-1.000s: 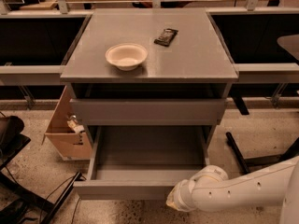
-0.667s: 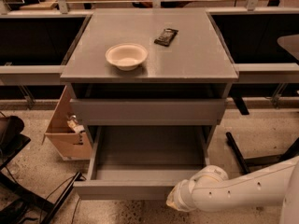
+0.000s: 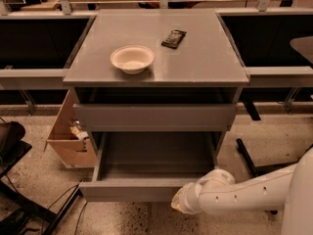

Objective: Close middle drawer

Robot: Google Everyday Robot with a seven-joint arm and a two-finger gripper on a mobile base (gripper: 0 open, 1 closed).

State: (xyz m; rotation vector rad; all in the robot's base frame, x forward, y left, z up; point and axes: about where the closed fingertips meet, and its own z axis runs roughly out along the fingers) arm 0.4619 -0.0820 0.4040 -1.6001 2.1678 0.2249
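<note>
The middle drawer is pulled far out of the gray cabinet, a wide shallow tray with a bare gray floor. Its front panel faces me at the bottom of the view. My gripper is at the end of the white arm, which comes in from the lower right. It sits low against the right part of the drawer's front panel. Above the open drawer, another gray drawer front stands nearly flush with the cabinet.
A white bowl and a dark packet lie on the cabinet top. An open cardboard box stands on the floor at the cabinet's left. Dark cables and a black object lie at the lower left. A black chair base is at the right.
</note>
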